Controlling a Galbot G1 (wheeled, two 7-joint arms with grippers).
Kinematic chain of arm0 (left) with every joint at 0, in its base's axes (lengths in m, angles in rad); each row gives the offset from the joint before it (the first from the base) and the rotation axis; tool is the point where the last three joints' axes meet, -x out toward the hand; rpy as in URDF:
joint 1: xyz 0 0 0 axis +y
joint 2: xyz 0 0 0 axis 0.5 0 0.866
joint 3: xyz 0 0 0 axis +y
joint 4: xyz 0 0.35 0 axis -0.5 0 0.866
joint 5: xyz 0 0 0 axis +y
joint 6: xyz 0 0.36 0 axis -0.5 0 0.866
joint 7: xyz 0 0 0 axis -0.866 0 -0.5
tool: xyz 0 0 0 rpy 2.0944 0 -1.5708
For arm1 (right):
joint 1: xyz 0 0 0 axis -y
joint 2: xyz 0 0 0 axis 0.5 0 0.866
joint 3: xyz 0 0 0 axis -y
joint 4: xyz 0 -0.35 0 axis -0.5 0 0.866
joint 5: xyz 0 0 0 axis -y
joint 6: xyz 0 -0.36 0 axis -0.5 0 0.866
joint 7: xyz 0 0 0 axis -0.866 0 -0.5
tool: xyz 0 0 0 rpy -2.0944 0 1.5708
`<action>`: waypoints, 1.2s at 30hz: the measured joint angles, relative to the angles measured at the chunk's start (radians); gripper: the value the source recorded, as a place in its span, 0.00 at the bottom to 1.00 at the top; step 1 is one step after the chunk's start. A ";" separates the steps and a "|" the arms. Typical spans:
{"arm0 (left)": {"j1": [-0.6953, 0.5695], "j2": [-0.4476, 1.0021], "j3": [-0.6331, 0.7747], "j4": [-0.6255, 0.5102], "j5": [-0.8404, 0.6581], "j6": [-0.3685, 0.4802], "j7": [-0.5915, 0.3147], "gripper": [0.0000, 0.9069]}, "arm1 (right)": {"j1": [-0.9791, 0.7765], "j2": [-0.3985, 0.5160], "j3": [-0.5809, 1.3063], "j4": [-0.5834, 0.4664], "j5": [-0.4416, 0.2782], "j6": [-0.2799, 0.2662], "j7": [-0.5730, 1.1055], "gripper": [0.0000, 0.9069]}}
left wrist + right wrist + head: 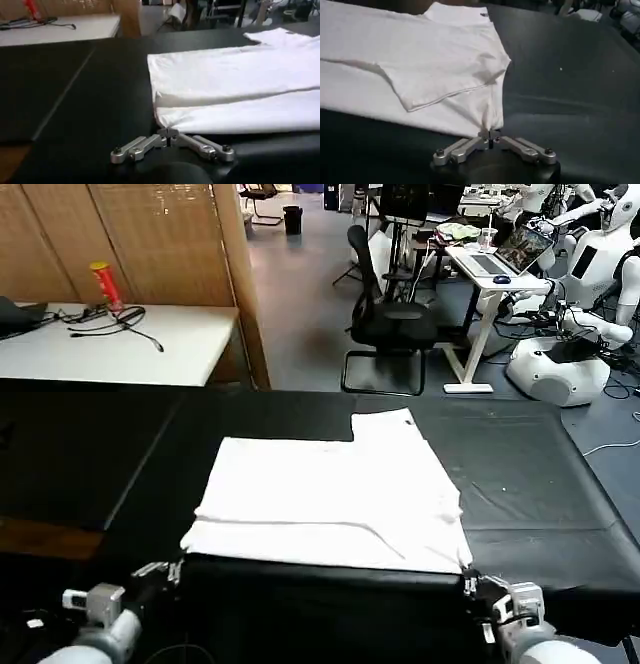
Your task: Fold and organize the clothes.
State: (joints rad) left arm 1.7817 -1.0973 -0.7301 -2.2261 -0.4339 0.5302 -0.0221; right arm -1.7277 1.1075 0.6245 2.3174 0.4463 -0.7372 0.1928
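Head view: shirt (pixel 330 499) lies on the black table (pixel 540 484), near edge. Left wrist view: left tool (pixel 170 134) pinches the near-left corner. Right wrist view: right tool (pixel 490 136) pinches the near-right; uneven lifting could skew the fold.

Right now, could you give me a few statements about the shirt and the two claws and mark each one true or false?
1. The white T-shirt lies on a black table. True.
2. The left gripper pinches the shirt's near corner. True.
3. The right gripper hangs open, away from the cloth. False: it is shut on the other near corner.
4. The shirt is crumpled in a ball. False: it lies flat, partly folded.
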 joint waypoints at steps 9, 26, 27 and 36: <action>0.048 -0.019 -0.045 -0.079 0.010 0.074 0.010 0.97 | -0.031 -0.018 0.043 0.095 0.012 0.000 -0.008 0.97; -0.476 0.020 0.078 0.143 -0.375 0.044 -0.224 0.97 | 0.595 -0.028 -0.147 -0.286 0.119 0.076 0.022 0.97; -0.517 0.028 0.093 0.177 -0.397 0.059 -0.226 0.97 | 0.645 -0.021 -0.167 -0.329 0.118 0.075 0.024 0.97; -0.847 0.087 0.256 0.478 -0.442 0.136 -0.174 0.97 | 0.966 0.064 -0.307 -0.698 0.064 0.068 0.016 0.97</action>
State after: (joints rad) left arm 0.9347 -1.0100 -0.4738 -1.7481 -0.8758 0.6665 -0.1965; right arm -0.7617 1.1711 0.3171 1.6193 0.5103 -0.6691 0.2083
